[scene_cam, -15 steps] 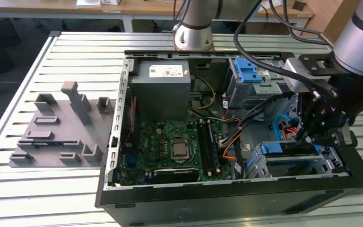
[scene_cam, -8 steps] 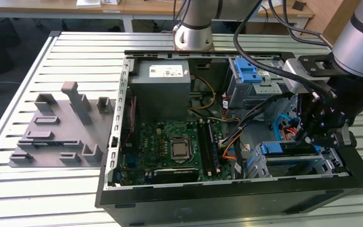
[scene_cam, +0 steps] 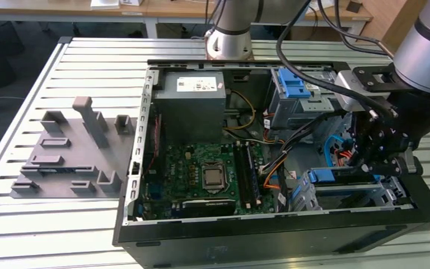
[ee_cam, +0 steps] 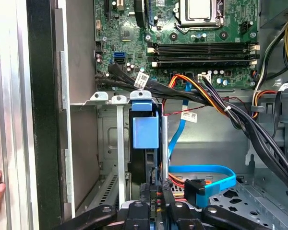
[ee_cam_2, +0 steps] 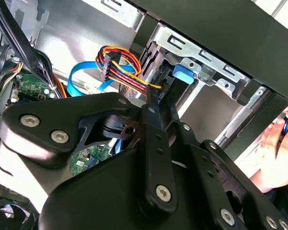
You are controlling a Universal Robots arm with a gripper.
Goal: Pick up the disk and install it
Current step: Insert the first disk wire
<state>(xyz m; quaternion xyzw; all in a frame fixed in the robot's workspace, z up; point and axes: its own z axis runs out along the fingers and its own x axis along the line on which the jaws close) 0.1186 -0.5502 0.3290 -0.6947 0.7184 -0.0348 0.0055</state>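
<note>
The disk (ee_cam: 145,139) stands on edge in the grey metal drive cage (ee_cam: 119,143) at the case's front corner. Its blue rail tab faces the first wrist view. In the exterior view its blue rail (scene_cam: 340,176) shows at the top of the cage (scene_cam: 391,197), at the lower right. The blue tab (ee_cam_2: 182,74) also appears in the second wrist view, inside the cage. My gripper (ee_cam: 156,190) reaches down into the case. Its fingers are drawn close together, with their tips at the disk's near end. Red, yellow and orange wires run just behind the fingertips (ee_cam_2: 151,103).
The open computer case (scene_cam: 136,168) lies on a slatted table, motherboard (ee_cam: 182,43) exposed. Black cable bundles (ee_cam: 240,120) and a blue flat cable (ee_cam: 201,170) cross beside the cage. An empty grey fixture (scene_cam: 69,157) sits at the exterior view's left. A person's hand (ee_cam_2: 276,143) rests outside the case wall.
</note>
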